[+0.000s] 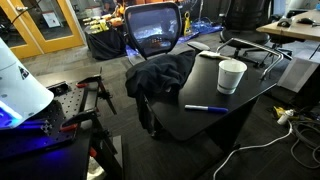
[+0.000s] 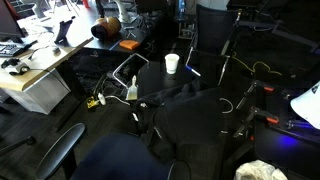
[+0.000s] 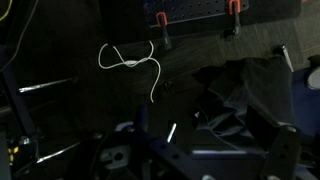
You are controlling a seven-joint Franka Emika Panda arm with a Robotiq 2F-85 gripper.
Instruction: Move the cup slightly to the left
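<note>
The white cup (image 1: 231, 75) stands upright on the black table (image 1: 200, 122), near its far right corner. It also shows in both exterior views, small at the table's far end (image 2: 172, 63) in the second. It is out of the wrist view. My arm's white body (image 1: 20, 80) is at the left edge, far from the cup, and it also shows at the right edge (image 2: 305, 105). The wrist view is dark. Dim blue-lit metal parts (image 3: 170, 152) lie along its bottom, and I cannot make out the jaws there.
A blue marker (image 1: 205, 108) lies on the table in front of the cup. A dark crumpled cloth (image 1: 160, 75) drapes over the table's left side, below an office chair (image 1: 155, 30). Red clamps (image 1: 90, 85) and a white cable (image 3: 130, 62) are near my base.
</note>
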